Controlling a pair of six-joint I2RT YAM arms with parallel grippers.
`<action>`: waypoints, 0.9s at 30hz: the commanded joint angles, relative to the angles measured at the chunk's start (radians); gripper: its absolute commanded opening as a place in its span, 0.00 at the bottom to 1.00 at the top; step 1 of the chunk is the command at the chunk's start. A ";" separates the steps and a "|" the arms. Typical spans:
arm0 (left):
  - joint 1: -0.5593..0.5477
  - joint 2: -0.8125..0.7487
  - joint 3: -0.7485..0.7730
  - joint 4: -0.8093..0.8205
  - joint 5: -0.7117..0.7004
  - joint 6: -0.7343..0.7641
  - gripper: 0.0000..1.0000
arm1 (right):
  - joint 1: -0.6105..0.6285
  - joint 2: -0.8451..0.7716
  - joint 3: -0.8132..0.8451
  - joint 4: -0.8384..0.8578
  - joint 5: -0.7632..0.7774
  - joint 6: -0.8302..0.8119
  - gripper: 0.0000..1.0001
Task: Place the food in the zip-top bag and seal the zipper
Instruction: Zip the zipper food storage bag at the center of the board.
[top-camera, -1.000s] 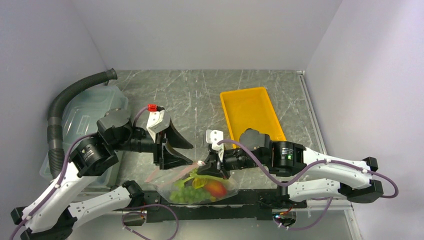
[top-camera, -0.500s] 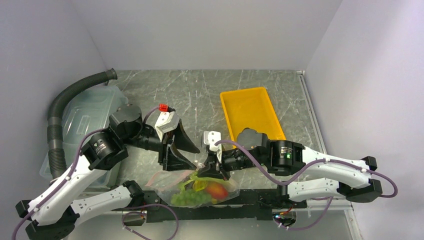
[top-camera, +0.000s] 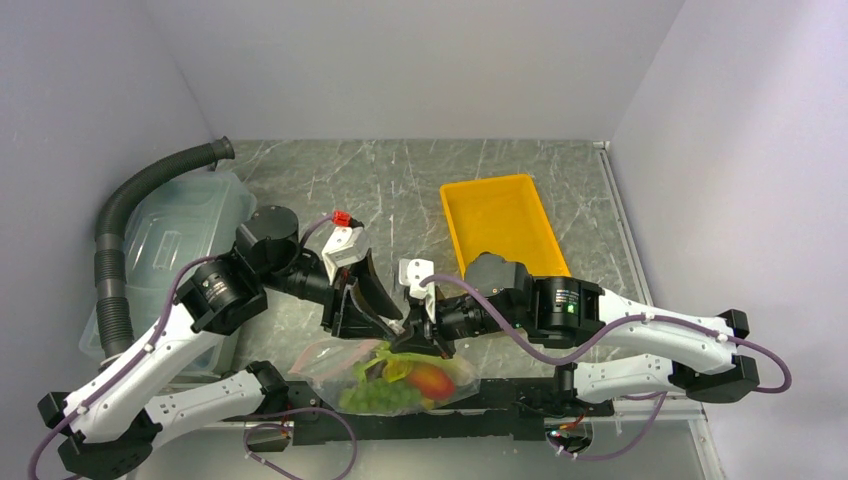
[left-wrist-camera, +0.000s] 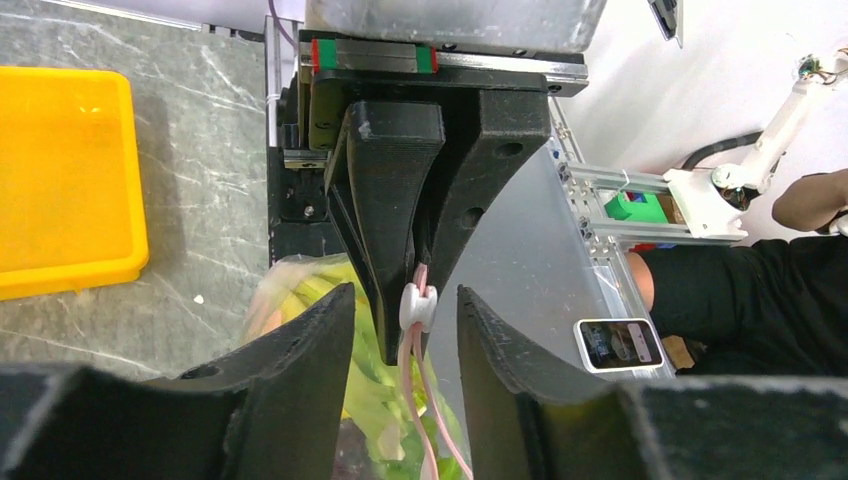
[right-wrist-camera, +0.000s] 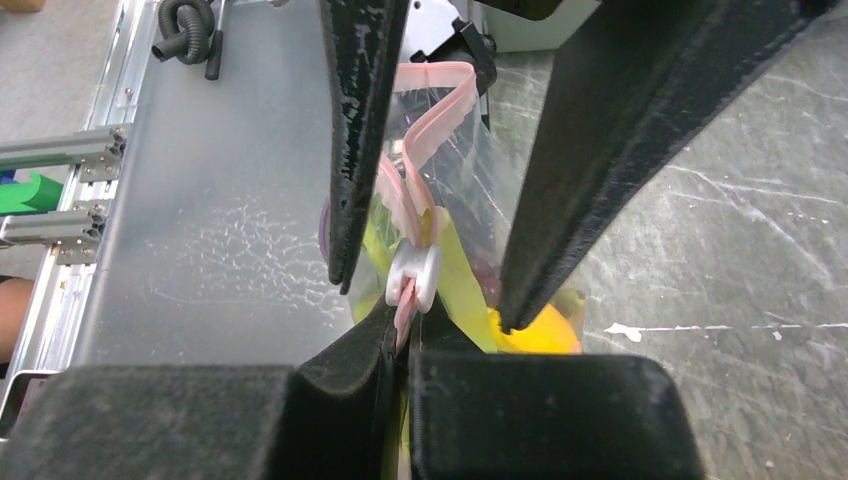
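The clear zip-top bag (top-camera: 330, 362) hangs from my right gripper over the table's near edge, holding green grapes (top-camera: 375, 392), a red-orange fruit (top-camera: 432, 378) and yellow-green pieces. Its pink zipper (right-wrist-camera: 430, 130) stands up with a white slider (right-wrist-camera: 414, 277) on it. My right gripper (top-camera: 418, 335) is shut on the pink strip just behind the slider, as its wrist view shows (right-wrist-camera: 405, 328). My left gripper (top-camera: 385, 318) is open. In its wrist view (left-wrist-camera: 405, 295) its two fingers straddle the slider (left-wrist-camera: 418, 307) without touching it. The bag mouth beyond the slider is still apart.
A yellow tray (top-camera: 500, 225) stands at the back right of the grippers. A translucent lidded bin (top-camera: 170, 240) and a grey corrugated hose (top-camera: 140, 190) are at the left. The black base rail (top-camera: 500, 395) runs along the table's near edge.
My left gripper has moved right and toward the right gripper, and its open fingers now sit either side of the slider. The right gripper has shifted slightly left, still holding the strip.
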 joint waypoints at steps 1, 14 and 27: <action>0.001 0.001 -0.004 0.032 0.050 0.025 0.43 | 0.003 -0.019 0.067 0.097 0.004 0.021 0.00; 0.000 -0.013 -0.014 0.029 0.054 0.023 0.00 | 0.003 -0.018 0.067 0.093 0.039 0.033 0.00; 0.001 -0.033 -0.027 0.017 -0.011 0.013 0.00 | 0.003 -0.093 0.045 0.116 0.089 0.048 0.00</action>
